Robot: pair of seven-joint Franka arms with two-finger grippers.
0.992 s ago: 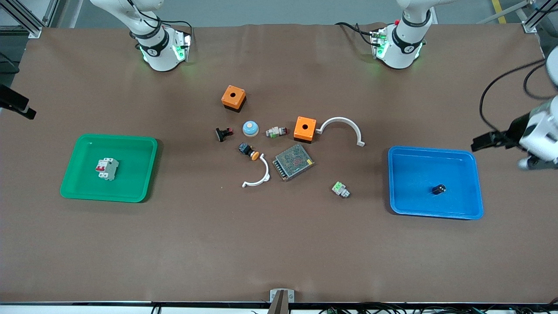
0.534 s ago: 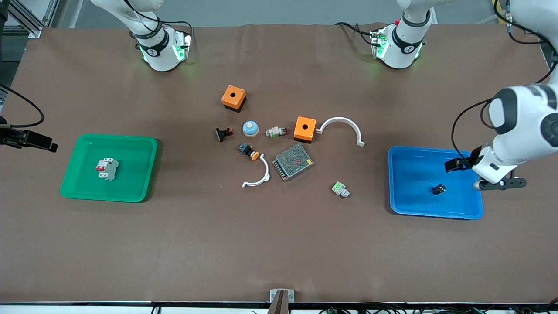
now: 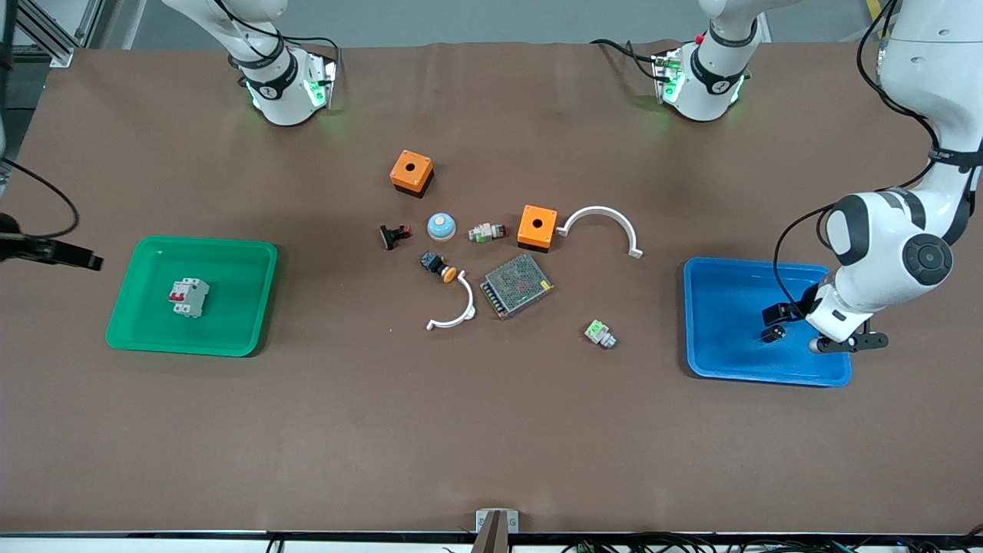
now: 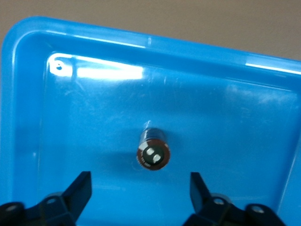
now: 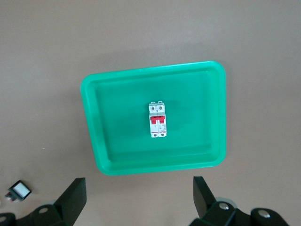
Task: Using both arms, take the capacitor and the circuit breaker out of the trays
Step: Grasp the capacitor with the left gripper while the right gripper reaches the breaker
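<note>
The capacitor (image 3: 774, 332), a tiny black cylinder with two light dots, lies in the blue tray (image 3: 729, 292). My left gripper (image 4: 140, 182) is open and empty, low over the tray, with the capacitor (image 4: 153, 153) just ahead of its fingertips and apart from them. In the front view it (image 3: 808, 332) hangs beside the capacitor. The breaker (image 3: 188, 296), light grey with a red lever, lies in the green tray (image 3: 230, 257). My right gripper (image 5: 138, 186) is open and empty, high over the bare table beside the green tray (image 5: 94, 141); the breaker (image 5: 158, 119) shows in its view.
Mid-table lie two orange boxes (image 3: 411, 172) (image 3: 537, 226), a mesh power-supply box (image 3: 517, 285), two white arcs (image 3: 603, 223) (image 3: 455, 311), a blue dome (image 3: 441, 226), a push-button (image 3: 438, 266), a black clip (image 3: 393, 235) and green-and-white connectors (image 3: 600, 333).
My left arm has swung in from the table's end and come down over the blue tray next to the capacitor. My right gripper has come down a good way and moved in toward the green tray.
</note>
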